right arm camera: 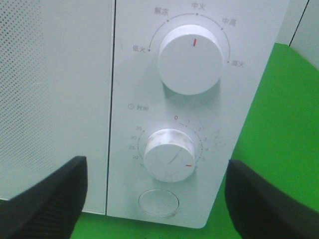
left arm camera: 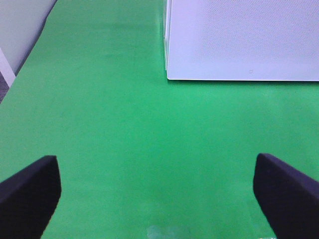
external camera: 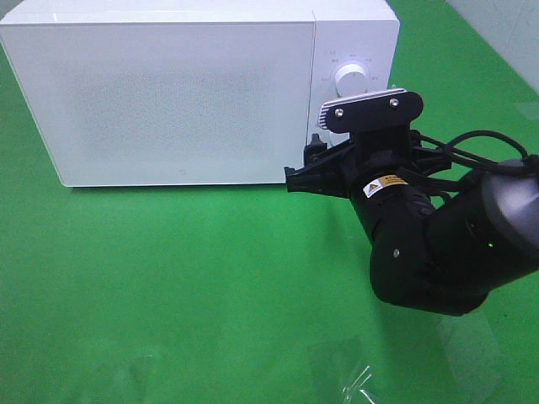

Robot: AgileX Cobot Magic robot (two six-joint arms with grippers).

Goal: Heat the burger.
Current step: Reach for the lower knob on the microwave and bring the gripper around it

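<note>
Clearly both arms' jaws gape empty; the timer dial (right arm camera: 169,155) is numbered 0 to 35.

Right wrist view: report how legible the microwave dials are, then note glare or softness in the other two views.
Right wrist view: power knob and timer knob sharp, markings legible, some timer numerals faint. Left wrist view: soft throughout, microwave door washed out. Exterior high view: glare patch on the green tabletop; microwave top bleached white.

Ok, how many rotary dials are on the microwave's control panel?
2. The power dial sits high on the control panel, the timer dial directly below it, above an oval button. None seems hidden in the right wrist view.
</note>
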